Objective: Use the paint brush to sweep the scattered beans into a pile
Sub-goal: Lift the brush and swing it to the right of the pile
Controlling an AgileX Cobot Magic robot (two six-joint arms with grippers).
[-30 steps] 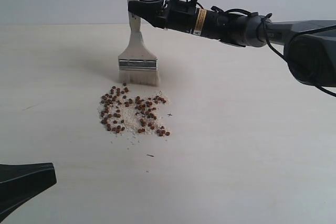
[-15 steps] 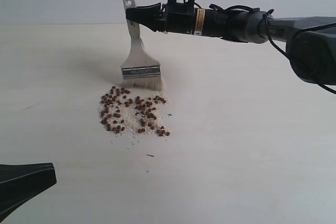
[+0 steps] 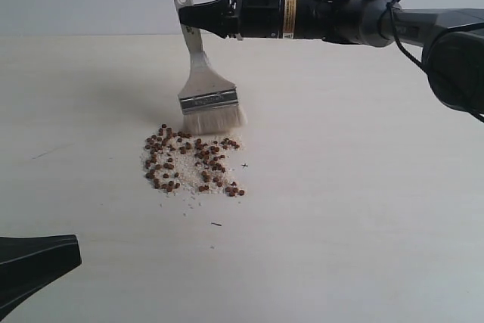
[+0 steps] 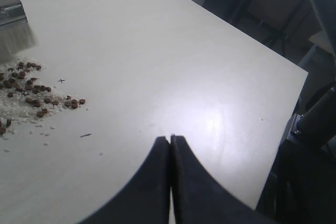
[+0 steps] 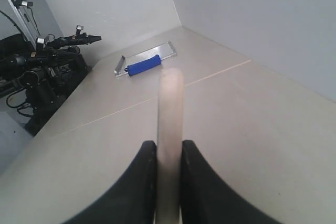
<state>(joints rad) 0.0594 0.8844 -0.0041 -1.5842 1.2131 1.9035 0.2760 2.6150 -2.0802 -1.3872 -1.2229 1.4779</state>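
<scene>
The paint brush [image 3: 206, 88] stands nearly upright at the far edge of the pile [image 3: 190, 163], its white bristles touching the table just behind the beans [image 3: 198, 158]. My right gripper [image 3: 189, 17] is shut on the brush's cream handle [image 5: 170, 114] near the top, reaching in from the right. The same beans [image 4: 31, 93] and the bristles [image 4: 14, 38] show in the left wrist view. My left gripper [image 4: 170, 139] hangs shut and empty near the table's front edge, well away from the pile.
A small dark sliver [image 3: 216, 224] lies in front of the pile, and a tiny cross mark [image 3: 244, 165] to its right. A blue-handled tool on a metal tray [image 5: 143, 64] sits far off in the right wrist view. The table edge [image 4: 273, 145] runs close to my left gripper.
The right gripper has risen slightly and the handle top has tipped left, while the bristles slid right and toward the pile's far edge. The left gripper has not moved.
</scene>
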